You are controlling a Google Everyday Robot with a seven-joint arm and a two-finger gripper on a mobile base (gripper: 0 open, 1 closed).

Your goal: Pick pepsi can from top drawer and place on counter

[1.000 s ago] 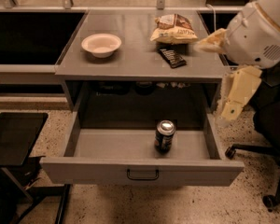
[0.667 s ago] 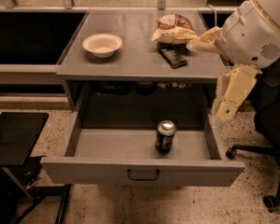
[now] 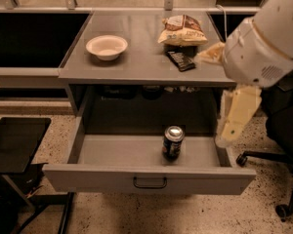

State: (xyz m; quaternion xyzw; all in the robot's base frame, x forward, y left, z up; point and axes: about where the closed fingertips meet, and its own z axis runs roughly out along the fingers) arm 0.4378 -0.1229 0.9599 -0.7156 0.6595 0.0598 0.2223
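The pepsi can [image 3: 173,143] stands upright in the open top drawer [image 3: 146,178], right of its middle and near the front panel, silver top showing. My gripper [image 3: 230,130] hangs from the big white arm [image 3: 263,43] over the drawer's right side wall, right of the can and a little above it, apart from it and holding nothing. The counter [image 3: 136,62] is the grey table top above the drawer.
On the counter are a white bowl [image 3: 106,47], a chip bag [image 3: 181,30] and a flat black packet [image 3: 180,60]. A small black side table [image 3: 14,143] stands at the left. An office chair base [image 3: 278,179] is at the right on the speckled floor.
The gripper has come down and a little to the left, nearer the drawer's right side. The can, the drawer and the things on the counter have not moved.
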